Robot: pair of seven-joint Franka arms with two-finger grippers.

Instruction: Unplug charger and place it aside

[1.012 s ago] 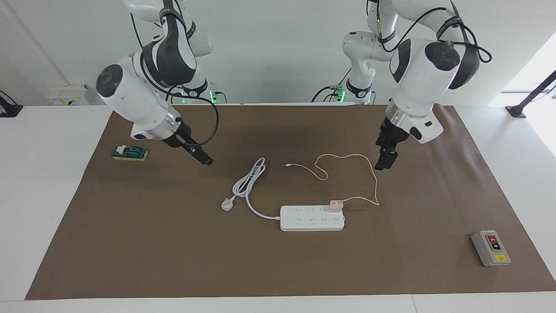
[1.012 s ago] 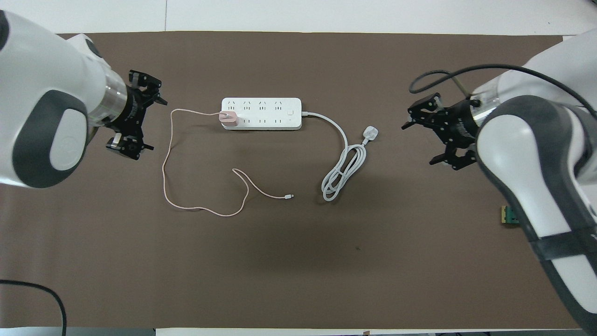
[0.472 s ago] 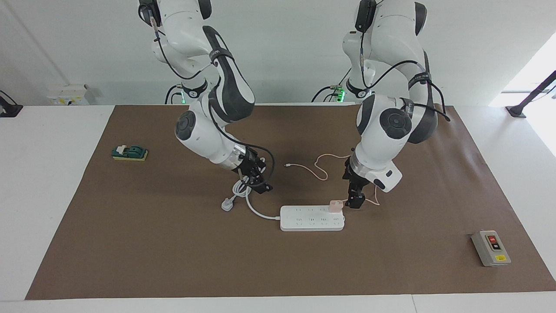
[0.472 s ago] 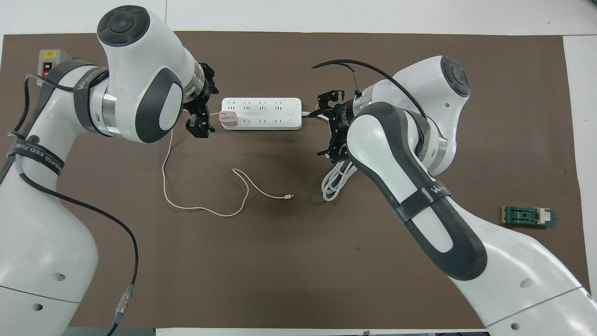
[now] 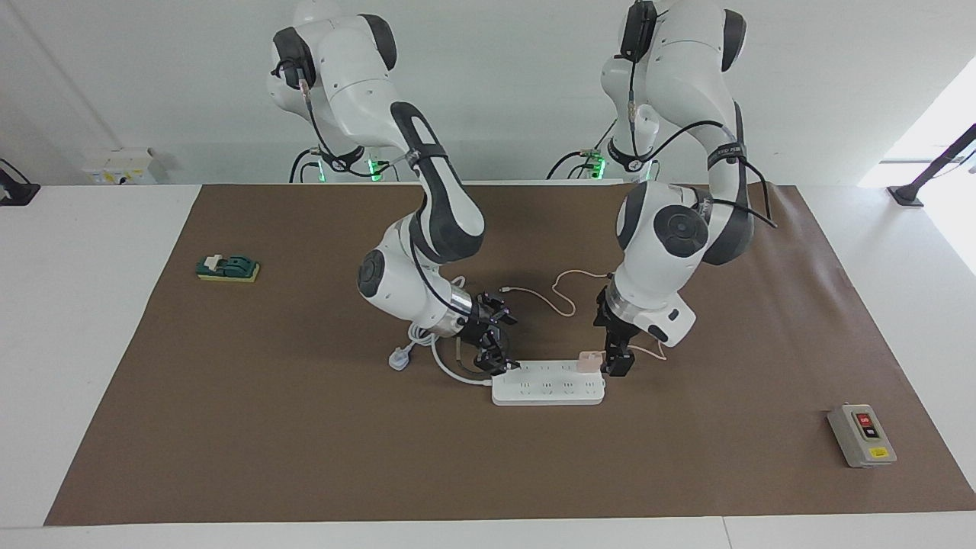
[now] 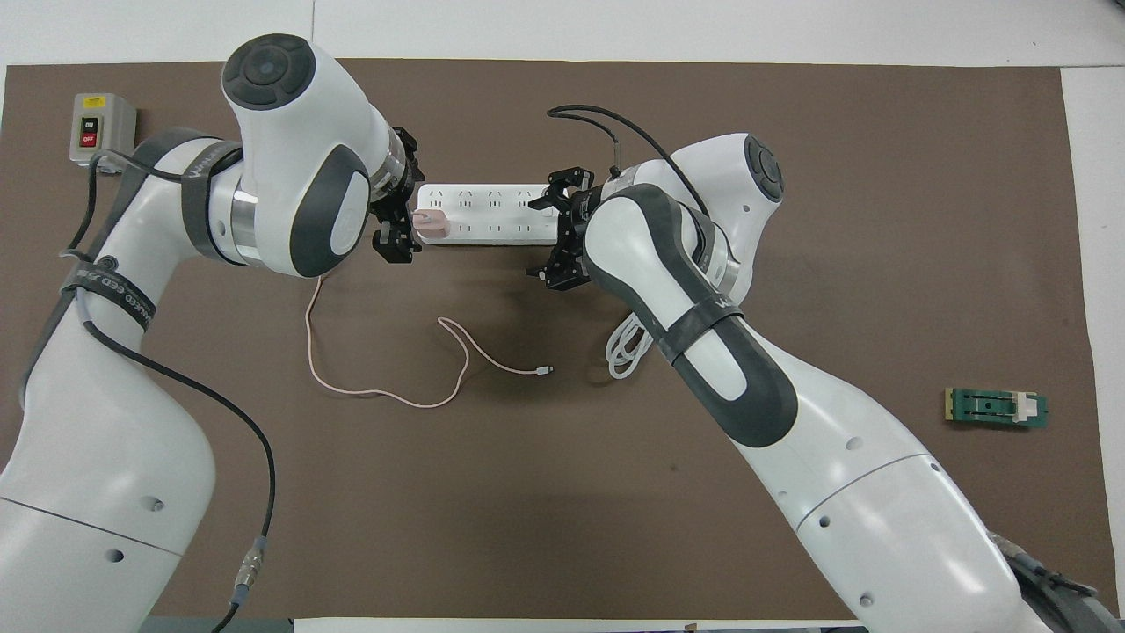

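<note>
Closest to my bases, the charger's thin pink cable lies loose on the mat, in the middle of the facing frame. Below it in that frame, my left gripper hangs low just beside the charger, at the end of the power strip toward my left arm. Its fingers are spread, and in the overhead frame they reach only the charger's outer edge, 1 on either side, not yet around the cube. The charger is plugged upright into the last socket at that end. It lies from my left gripper along the strip's long axis, which runs straight across the frame. I judge I must slide inward along that axis before closing, then pull upward. My right gripper, jaws wide, is down at the strip's other end beside the white cord, placed, I think, to hold the strip down.
</note>
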